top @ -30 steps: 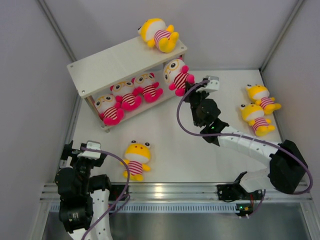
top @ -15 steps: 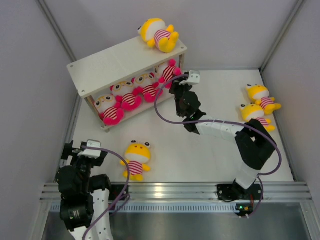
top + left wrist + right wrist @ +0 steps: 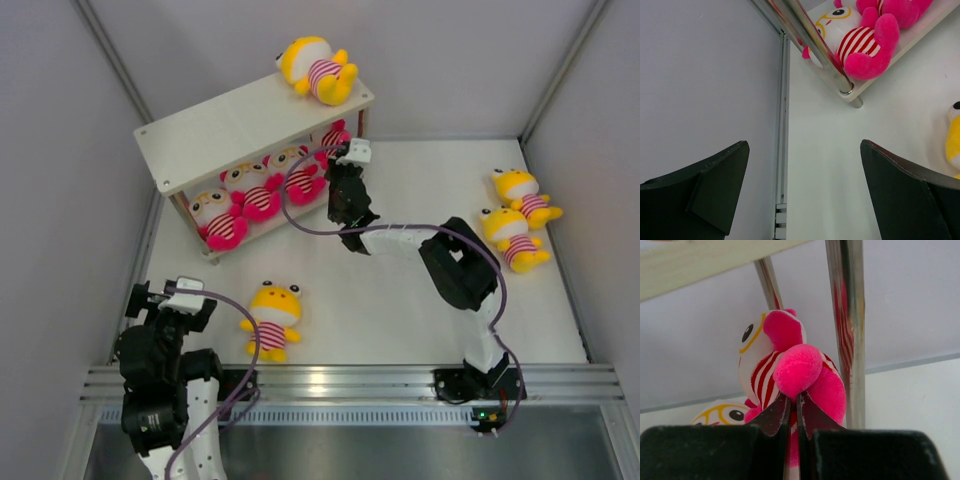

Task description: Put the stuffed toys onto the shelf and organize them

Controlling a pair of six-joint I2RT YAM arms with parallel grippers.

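Right hand [image 3: 794, 400], pinching a pink toy [image 3: 790, 367], has carried it into the shelf [image 3: 230, 125]; left hand [image 3: 804, 145] stays spread.

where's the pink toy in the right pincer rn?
Top view: the pink toy is at the lower tier's right end on the shelf, beside three other pink toys, right pincer shut on it.

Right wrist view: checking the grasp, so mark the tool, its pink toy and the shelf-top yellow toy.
Right tool [image 3: 796, 400], right wrist view, between fingertips.
Pink toy [image 3: 797, 370], right wrist view, paw.
Shelf-top yellow toy [image 3: 322, 73], top view, striped belly.
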